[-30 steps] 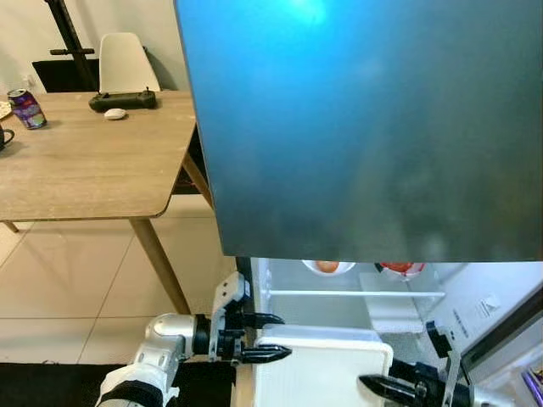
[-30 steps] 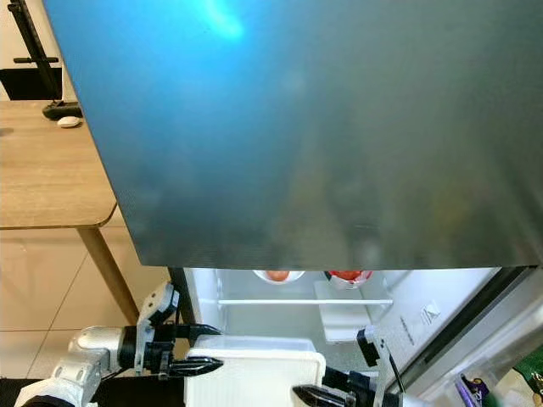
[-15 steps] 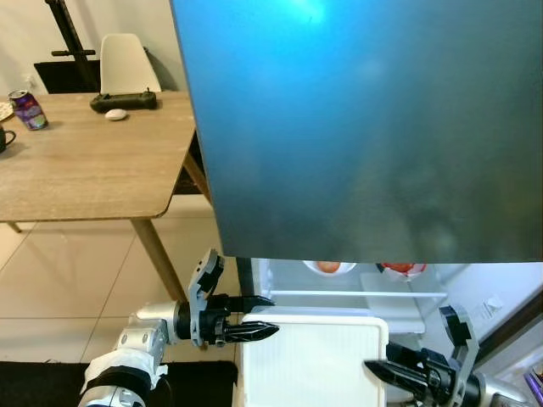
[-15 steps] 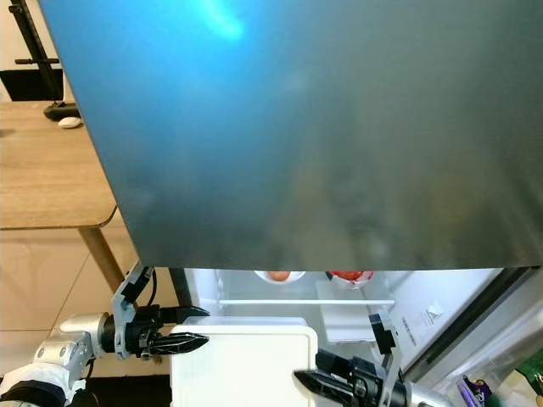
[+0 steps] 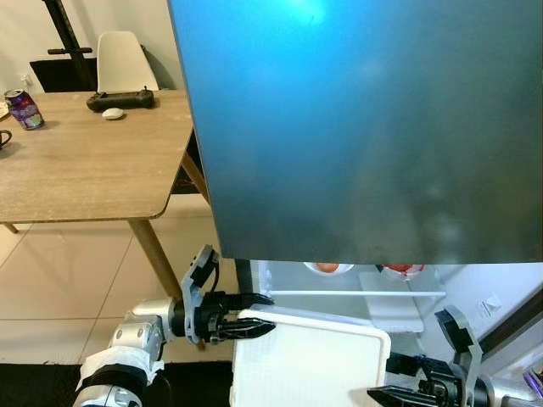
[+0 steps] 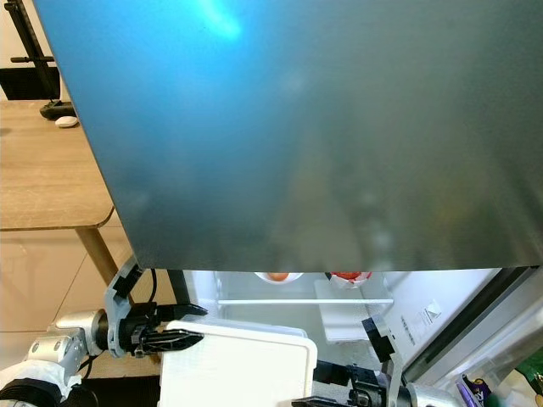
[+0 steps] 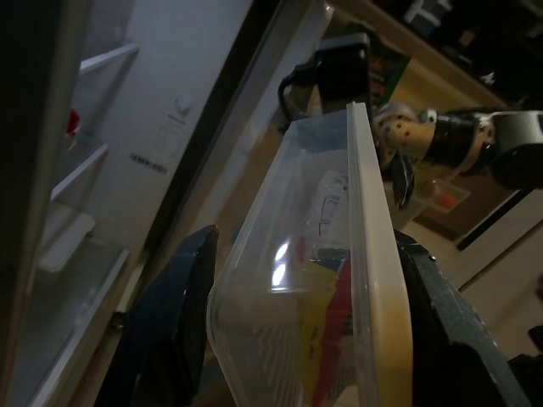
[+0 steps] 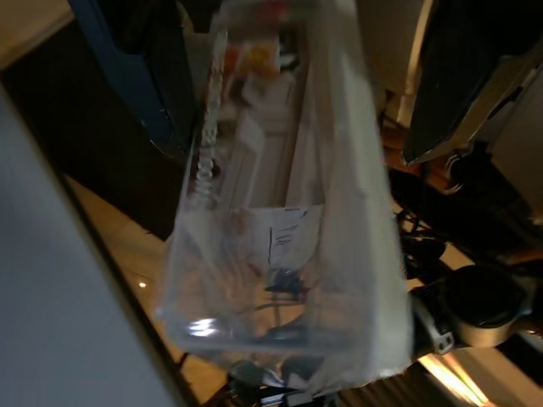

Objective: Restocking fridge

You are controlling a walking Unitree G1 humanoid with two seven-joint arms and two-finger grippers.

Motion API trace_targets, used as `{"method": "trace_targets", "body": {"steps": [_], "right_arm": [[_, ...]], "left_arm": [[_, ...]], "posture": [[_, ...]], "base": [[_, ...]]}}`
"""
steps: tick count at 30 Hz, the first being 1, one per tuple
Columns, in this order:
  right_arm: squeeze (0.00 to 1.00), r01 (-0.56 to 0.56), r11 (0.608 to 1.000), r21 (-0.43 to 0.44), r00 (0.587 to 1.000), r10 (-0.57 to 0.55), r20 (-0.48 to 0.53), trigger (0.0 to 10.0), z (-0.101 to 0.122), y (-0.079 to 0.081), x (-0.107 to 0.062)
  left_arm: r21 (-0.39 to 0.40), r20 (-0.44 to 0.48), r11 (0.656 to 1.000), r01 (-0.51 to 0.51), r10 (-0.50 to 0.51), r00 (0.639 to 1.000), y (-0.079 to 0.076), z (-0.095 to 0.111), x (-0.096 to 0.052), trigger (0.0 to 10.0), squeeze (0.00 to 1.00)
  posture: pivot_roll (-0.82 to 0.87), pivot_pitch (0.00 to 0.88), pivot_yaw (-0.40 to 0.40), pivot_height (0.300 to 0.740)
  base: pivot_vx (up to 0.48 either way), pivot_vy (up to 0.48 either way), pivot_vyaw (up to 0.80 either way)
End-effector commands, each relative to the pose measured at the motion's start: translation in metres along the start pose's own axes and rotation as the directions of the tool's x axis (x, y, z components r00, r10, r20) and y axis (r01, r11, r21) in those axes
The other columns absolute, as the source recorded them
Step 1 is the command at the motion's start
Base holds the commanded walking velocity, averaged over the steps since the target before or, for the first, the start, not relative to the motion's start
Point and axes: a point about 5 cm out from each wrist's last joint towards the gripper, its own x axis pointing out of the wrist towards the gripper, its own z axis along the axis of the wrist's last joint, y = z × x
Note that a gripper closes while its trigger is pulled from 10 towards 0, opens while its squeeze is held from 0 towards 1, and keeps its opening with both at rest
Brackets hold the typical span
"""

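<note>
A clear plastic container with a white lid [image 5: 310, 360] is held level in front of the open fridge [image 5: 399, 301], below the lower edge of the large blue-grey fridge door [image 5: 365, 127]. The left wrist view shows its transparent wall and lid rim [image 7: 373, 254] edge-on, with yellow and red contents inside that are too dim to identify; the right wrist view shows a paper label on the blurred wall [image 8: 288, 246].

The left gripper [image 5: 250, 315] is at the container's left edge, one black finger above the lid corner and one below, gripping the container from lid to bottom. In the left wrist view the fingers [image 7: 170, 331] stand on either side of the container.

The right gripper [image 5: 403, 380] is at the container's right edge, fingers spread above and below the side. Whether they press on the plastic cannot be told.

Inside the lit fridge, a white bowl holding an orange item [image 5: 327, 267] and a red item [image 5: 399, 269] sit on the upper shelf, near its front edge. A white rail [image 5: 356, 293] crosses below them.

To the left stands a wooden table [image 5: 76, 170]. Near its far edge lie a black controller [image 5: 119, 99] and a small white object [image 5: 111, 114]; a purple can [image 5: 24, 108] stands near the far left corner. A white chair [image 5: 119, 61] is behind the table. The floor is pale tile [image 5: 59, 280].
</note>
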Motion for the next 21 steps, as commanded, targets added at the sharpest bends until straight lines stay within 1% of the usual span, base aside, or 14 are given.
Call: {"method": "trace_targets", "body": {"steps": [1,7,9,13,16,17,18,20,21], "right_arm": [[0.00,-0.113,0.994,0.004,0.993,0.113,-0.018,10.0,-0.002,0.006,0.015],[0.00,-0.066,0.997,-0.026,0.997,0.065,-0.041,10.0,-0.003,0.002,0.021],[0.00,-0.041,0.998,-0.043,0.999,0.039,-0.031,10.0,-0.001,-0.002,0.024],[0.00,-0.042,0.998,-0.049,0.999,0.042,-0.001,10.0,0.004,-0.004,0.028],[0.00,-0.049,0.998,-0.048,0.999,0.049,0.002,10.0,0.005,-0.003,0.029],[0.00,-0.054,0.998,-0.042,0.999,0.054,0.000,8.7,0.005,-0.003,0.029],[0.00,-0.057,0.998,-0.038,0.998,0.057,0.001,5.9,0.006,-0.003,0.029],[0.00,-0.058,0.998,-0.035,0.998,0.058,0.001,5.9,0.006,-0.003,0.029],[0.00,-0.049,0.998,-0.033,0.999,0.049,0.014,0.0,0.008,-0.003,0.025]], "left_arm": [[0.027,0.034,0.999,-0.046,0.045,0.998,0.002,0.010,-0.005,10.0,0.00],[0.017,0.056,1.000,-0.022,0.021,0.998,-0.001,0.012,-0.003,10.0,0.00],[0.017,0.061,1.000,-0.012,0.011,0.998,-0.002,0.013,-0.002,10.0,0.00],[0.013,0.063,1.000,-0.002,0.001,0.998,-0.003,0.013,0.000,10.0,0.00],[0.012,0.060,1.000,0.001,-0.001,0.998,-0.004,0.013,0.000,10.0,0.00],[0.010,0.056,1.000,0.002,-0.003,0.998,-0.004,0.012,0.000,10.0,0.00],[0.009,0.053,1.000,0.003,-0.003,0.999,-0.004,0.012,0.000,10.0,0.00],[0.008,0.052,1.000,0.003,-0.004,0.999,-0.005,0.012,0.000,10.0,0.00],[0.003,0.046,1.000,0.002,-0.003,0.999,-0.006,0.011,-0.001,10.0,0.00]], "posture": [[-0.05,0.000,0.007,0.740],[-0.05,0.000,0.009,0.740],[-0.05,0.000,0.009,0.740],[-0.05,0.000,0.009,0.740],[-0.05,0.000,0.007,0.740],[-0.05,0.000,0.007,0.740],[-0.04,0.000,0.005,0.740],[-0.04,0.000,0.005,0.740],[-0.04,0.000,0.006,0.740]], "base": [[0.000,0.000,0.00],[0.000,0.000,0.00],[0.000,0.000,0.00],[0.000,0.000,0.00],[0.000,0.000,0.00],[0.000,0.000,0.00],[0.000,0.000,0.00],[0.000,0.000,0.00],[0.000,0.000,0.00]]}}
